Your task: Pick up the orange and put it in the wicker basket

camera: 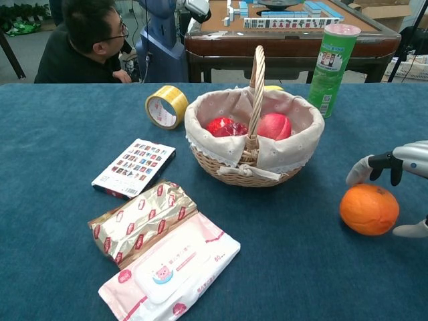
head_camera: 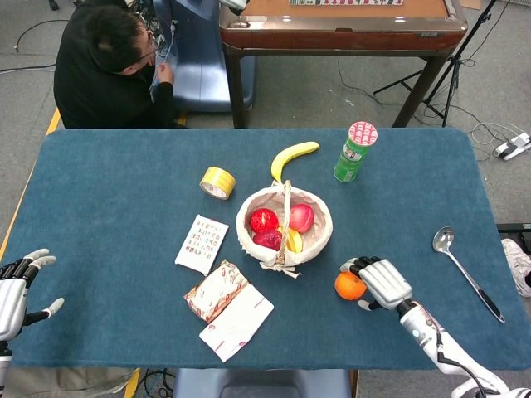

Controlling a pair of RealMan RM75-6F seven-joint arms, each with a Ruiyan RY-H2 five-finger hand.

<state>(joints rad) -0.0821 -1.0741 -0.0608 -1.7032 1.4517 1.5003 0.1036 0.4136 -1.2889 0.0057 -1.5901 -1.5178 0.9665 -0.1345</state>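
The orange (head_camera: 349,286) (camera: 368,208) lies on the blue table just right of the wicker basket (head_camera: 246,236) (camera: 292,105). The basket has a cloth lining and holds red and yellow fruit. My right hand (head_camera: 382,283) (camera: 400,179) sits right beside the orange, fingers spread and arched over its top and far side, with the thumb low on the near side. Whether the fingers touch the orange I cannot tell, and the orange still rests on the table. My left hand (head_camera: 17,286) hangs open at the table's left edge.
A banana (head_camera: 292,157) and a green can (head_camera: 355,151) (camera: 332,60) stand behind the basket. A tape roll (head_camera: 217,182) (camera: 165,105), a card box (head_camera: 202,244), a snack packet (head_camera: 216,290) and wipes (head_camera: 236,322) lie to its left. A spoon (head_camera: 465,271) lies far right.
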